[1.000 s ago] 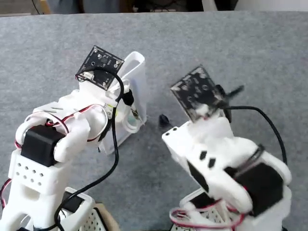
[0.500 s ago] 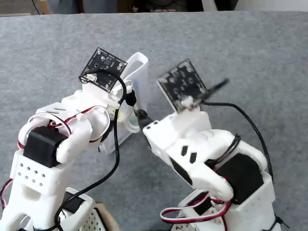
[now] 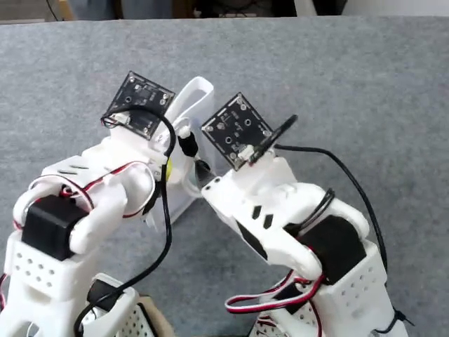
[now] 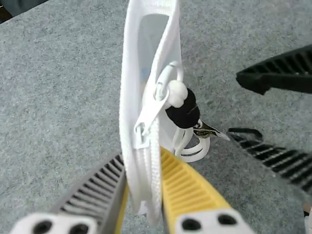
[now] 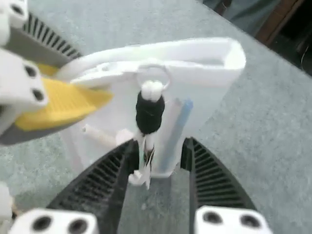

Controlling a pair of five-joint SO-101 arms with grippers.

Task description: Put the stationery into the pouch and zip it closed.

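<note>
**A:** Risk from here?

**B:** The pouch (image 3: 198, 93) stands on edge on the table (image 3: 351, 84), between the arms. If the right gripper (image 5: 160, 146) closes on the pouch wall instead of the zip pull (image 5: 148, 112), or tugs sideways, I'd expect the pouch to slip or tip.

**A:** Grippers?

**B:** The left gripper (image 4: 144, 165) is clenched on the pouch's zip end, one finger on each side. The right is partly open and holds nothing. Its fingers sit on either side of the tag under the pull, and I can't tell if they touch it.

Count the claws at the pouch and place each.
2. The left claw grips the pouch at its edge; the right claw, open, straddles the black zipper pull.
</note>
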